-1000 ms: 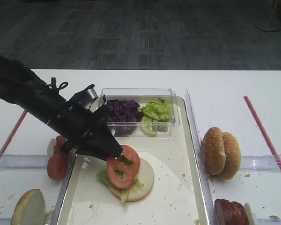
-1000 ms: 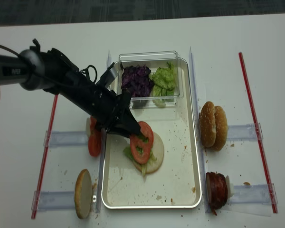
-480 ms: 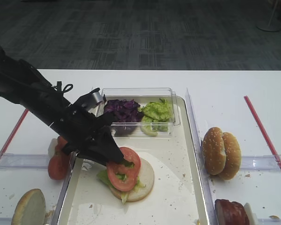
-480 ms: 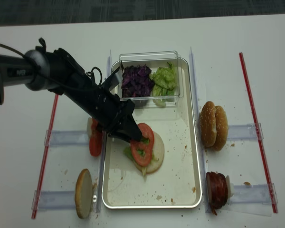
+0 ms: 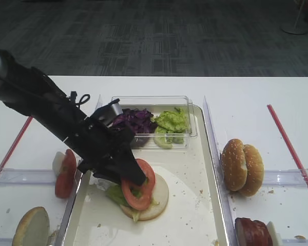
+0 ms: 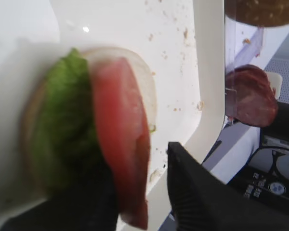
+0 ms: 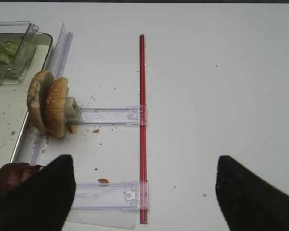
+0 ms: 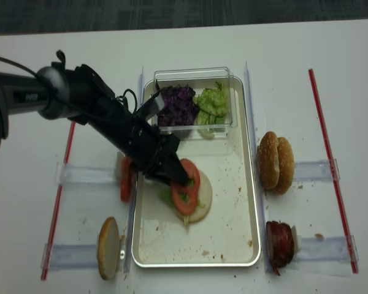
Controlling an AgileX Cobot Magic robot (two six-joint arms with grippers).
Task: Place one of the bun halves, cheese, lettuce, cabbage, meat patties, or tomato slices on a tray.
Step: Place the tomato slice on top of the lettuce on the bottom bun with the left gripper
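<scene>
Lab or office: grey carpet tiles [image 5: 143,36], white test table [image 5: 246,97].

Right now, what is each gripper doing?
Left gripper: part open around a tomato slice, over the bun half on the tray.
Right gripper: open, holding nothing.

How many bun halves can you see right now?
4: one cut-face up on the tray under lettuce and tomato; one on edge off its near-left corner; two standing together to its right. More may be hidden.
</scene>
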